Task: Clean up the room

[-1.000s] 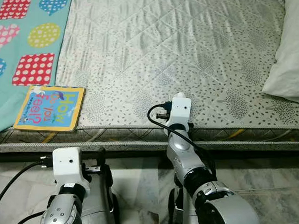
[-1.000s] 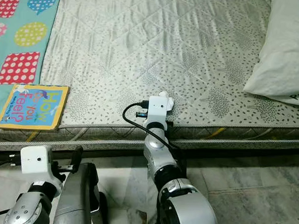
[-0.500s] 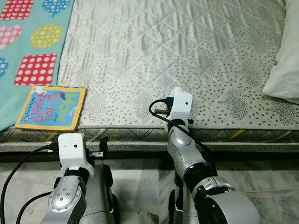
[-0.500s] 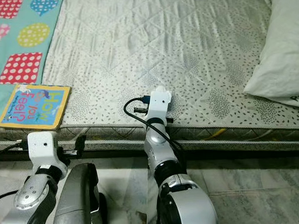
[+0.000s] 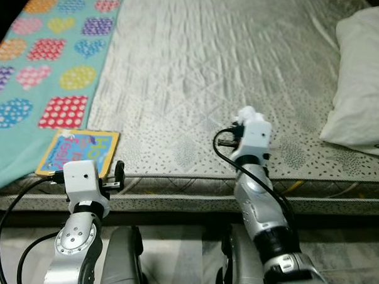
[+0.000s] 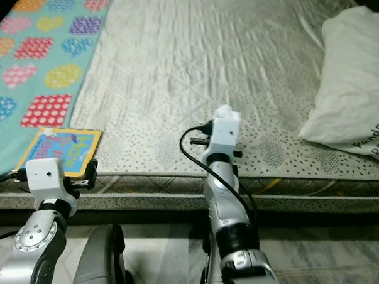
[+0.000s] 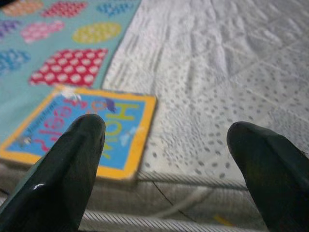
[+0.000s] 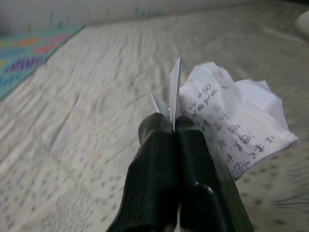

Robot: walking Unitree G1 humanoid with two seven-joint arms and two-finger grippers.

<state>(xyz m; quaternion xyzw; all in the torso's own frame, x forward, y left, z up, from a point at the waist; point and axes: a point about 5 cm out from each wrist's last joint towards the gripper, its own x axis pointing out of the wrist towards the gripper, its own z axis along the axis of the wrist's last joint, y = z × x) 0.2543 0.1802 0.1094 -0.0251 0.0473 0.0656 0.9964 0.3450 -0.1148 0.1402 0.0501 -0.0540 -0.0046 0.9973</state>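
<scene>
A crumpled white paper (image 8: 227, 125) with handwriting is pinched in my right gripper (image 8: 173, 124), which is shut on it and held just above the grey quilted mattress (image 5: 193, 67), near its front edge. The paper (image 5: 245, 112) peeks out beyond the right wrist. A children's book (image 5: 82, 148) with a yellow border lies flat at the mattress's front left edge. My left gripper (image 7: 166, 126) stands open at that edge, the book (image 7: 120, 116) just ahead of its left finger, nothing between the fingers.
A teal blanket (image 5: 42, 66) with coloured hearts and dots covers the bed's left side, partly under the book. A white pillow (image 5: 361, 93) lies at the right. The mattress's piped front edge (image 5: 188, 178) runs across, with tiled floor (image 5: 354, 268) below.
The camera has tilted, showing more of the bed. My left gripper has risen from below the bed edge to the book's level. The right gripper has lifted forward with the paper.
</scene>
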